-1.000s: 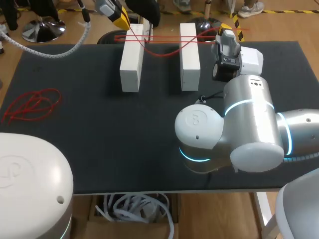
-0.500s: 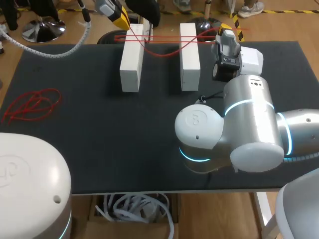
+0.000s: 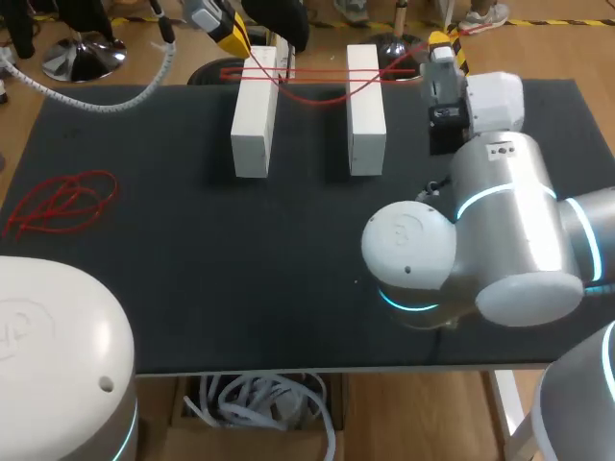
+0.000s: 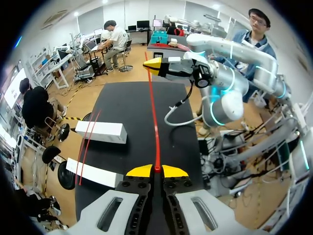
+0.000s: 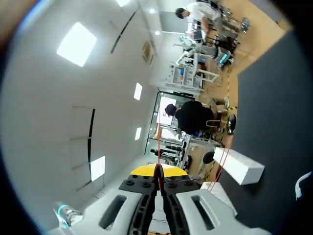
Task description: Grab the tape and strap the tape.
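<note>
Right tool (image 3: 440, 40) lifted and shifted out past the far edge, clenched on the red tape (image 3: 317, 73). Nearest, a loose tangle of red tape (image 3: 65, 202) lay at the tabletop's (image 3: 211, 279) left side. Farther, the red tape stretched across two white blocks (image 3: 254, 120). Left tool (image 3: 231, 36) at the far edge was also clenched on it.
</note>
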Robot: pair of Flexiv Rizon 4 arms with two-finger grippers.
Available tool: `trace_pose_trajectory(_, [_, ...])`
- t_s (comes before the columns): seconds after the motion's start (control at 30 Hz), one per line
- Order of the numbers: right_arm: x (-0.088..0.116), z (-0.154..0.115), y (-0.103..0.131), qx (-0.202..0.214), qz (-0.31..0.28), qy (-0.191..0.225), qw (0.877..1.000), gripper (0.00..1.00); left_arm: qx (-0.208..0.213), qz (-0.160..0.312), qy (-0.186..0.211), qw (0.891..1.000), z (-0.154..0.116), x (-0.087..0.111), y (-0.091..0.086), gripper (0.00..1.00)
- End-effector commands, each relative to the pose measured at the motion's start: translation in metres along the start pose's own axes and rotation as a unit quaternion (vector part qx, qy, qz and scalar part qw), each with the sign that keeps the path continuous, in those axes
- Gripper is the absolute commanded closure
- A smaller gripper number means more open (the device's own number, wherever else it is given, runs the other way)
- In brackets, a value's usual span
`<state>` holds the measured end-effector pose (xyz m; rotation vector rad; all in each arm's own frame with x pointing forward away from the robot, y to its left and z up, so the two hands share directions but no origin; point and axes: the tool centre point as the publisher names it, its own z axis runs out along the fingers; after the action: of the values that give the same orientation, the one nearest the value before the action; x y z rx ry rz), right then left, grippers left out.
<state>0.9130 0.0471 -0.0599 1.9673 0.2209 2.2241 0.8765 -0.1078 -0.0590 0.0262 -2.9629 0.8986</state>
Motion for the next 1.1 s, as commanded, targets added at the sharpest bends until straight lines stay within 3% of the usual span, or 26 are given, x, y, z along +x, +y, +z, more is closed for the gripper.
trace_pose_trajectory(0.03, [0.010,-0.001,0.027,0.144,-0.341,0.034,0.928,1.00,-0.002,-0.001,0.000,1.000,-0.001,0.000,0.000,1.00])
trace_pose_trajectory(0.17, [0.012,-0.005,0.025,0.186,-0.445,0.051,0.874,1.00,-0.002,-0.001,0.000,1.000,-0.001,0.000,0.000,1.00])
trace_pose_trajectory(0.2, [0.013,-0.006,0.024,0.188,-0.456,0.053,0.868,1.00,-0.002,-0.001,0.000,1.000,-0.001,0.000,0.000,1.00])
trace_pose_trajectory(0.33, [0.016,-0.004,0.018,0.221,-0.548,0.073,0.804,1.00,-0.002,-0.001,0.000,1.000,-0.001,0.000,0.000,1.00])
trace_pose_trajectory(0.43, [0.015,-0.001,0.015,0.230,-0.591,0.086,0.768,1.00,-0.002,-0.001,0.000,1.000,-0.001,0.000,0.000,1.00])
trace_pose_trajectory(0.47, [0.015,0.001,0.015,0.229,-0.599,0.092,0.762,1.00,-0.002,-0.001,0.000,1.000,-0.001,0.000,0.000,1.00])
trace_pose_trajectory(1.1, [0.015,0.001,0.015,0.229,-0.599,0.092,0.762,1.00,-0.002,-0.001,0.000,1.000,-0.001,0.000,0.000,1.00])
